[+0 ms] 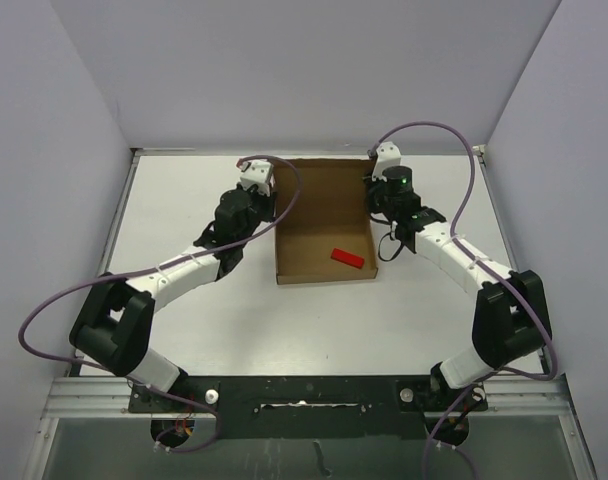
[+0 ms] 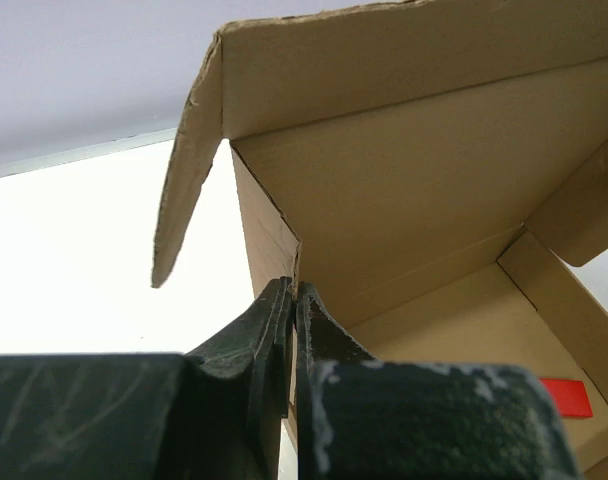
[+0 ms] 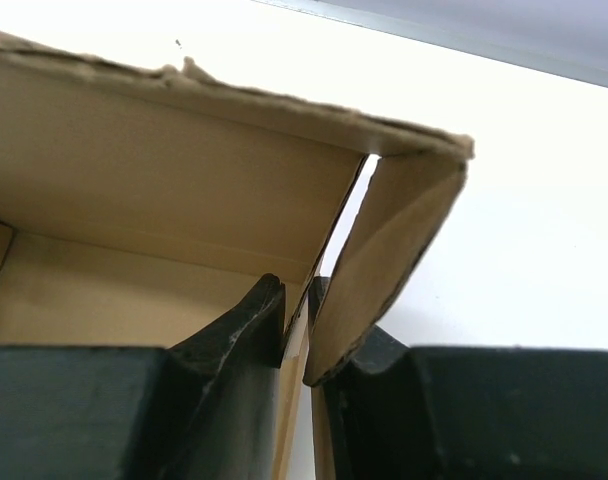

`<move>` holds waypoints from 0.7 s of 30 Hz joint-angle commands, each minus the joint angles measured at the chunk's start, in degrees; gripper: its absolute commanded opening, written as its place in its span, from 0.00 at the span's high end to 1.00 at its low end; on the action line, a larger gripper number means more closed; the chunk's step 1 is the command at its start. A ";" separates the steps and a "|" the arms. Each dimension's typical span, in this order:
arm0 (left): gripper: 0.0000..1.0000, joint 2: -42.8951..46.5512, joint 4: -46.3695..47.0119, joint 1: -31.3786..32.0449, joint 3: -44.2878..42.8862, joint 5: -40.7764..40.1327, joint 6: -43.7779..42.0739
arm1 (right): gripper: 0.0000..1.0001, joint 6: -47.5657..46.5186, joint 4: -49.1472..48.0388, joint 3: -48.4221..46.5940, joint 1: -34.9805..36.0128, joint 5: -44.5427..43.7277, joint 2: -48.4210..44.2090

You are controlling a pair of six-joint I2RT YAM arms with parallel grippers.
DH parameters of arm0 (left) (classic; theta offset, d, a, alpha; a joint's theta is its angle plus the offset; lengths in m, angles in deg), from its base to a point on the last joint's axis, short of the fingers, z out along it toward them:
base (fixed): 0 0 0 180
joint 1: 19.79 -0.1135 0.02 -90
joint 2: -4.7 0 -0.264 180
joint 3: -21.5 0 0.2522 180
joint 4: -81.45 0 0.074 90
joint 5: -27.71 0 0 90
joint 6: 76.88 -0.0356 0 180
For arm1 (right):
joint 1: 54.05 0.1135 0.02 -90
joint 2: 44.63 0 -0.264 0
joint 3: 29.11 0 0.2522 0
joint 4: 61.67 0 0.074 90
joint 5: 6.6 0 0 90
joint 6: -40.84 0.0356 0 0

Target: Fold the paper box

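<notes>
The brown cardboard paper box [image 1: 319,235] lies open in the middle of the table, its lid flap raised at the far side. My left gripper [image 1: 269,205] is shut on the raised lid's left side flap [image 2: 269,235], one finger on each face of it. My right gripper [image 1: 374,200] is shut on the lid's right side flap [image 3: 294,330]; a loose side flap [image 3: 394,250] hangs in front of the outer finger. The box interior shows in both wrist views.
A small red block [image 1: 349,259] lies inside the box near its right front corner; it also shows in the left wrist view [image 2: 567,396]. White table [image 1: 184,210] with raised edges and grey walls around. Purple cables loop from both arms.
</notes>
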 commanded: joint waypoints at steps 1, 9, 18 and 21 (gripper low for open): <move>1.00 4.14 -0.86 1.68 1.06 4.69 0.57 | 0.84 2.20 -0.03 1.55 2.42 2.09 -3.34; 1.00 5.93 -1.50 2.49 2.96 4.73 0.88 | 0.84 1.66 -0.44 6.04 2.54 1.88 -5.85; 1.00 7.72 -2.45 3.60 4.06 4.17 0.80 | 0.83 3.02 0.07 8.49 2.94 1.96 -7.85; 1.00 8.46 -2.78 3.97 4.67 3.62 0.73 | 0.83 3.36 0.36 9.05 3.07 2.27 -8.37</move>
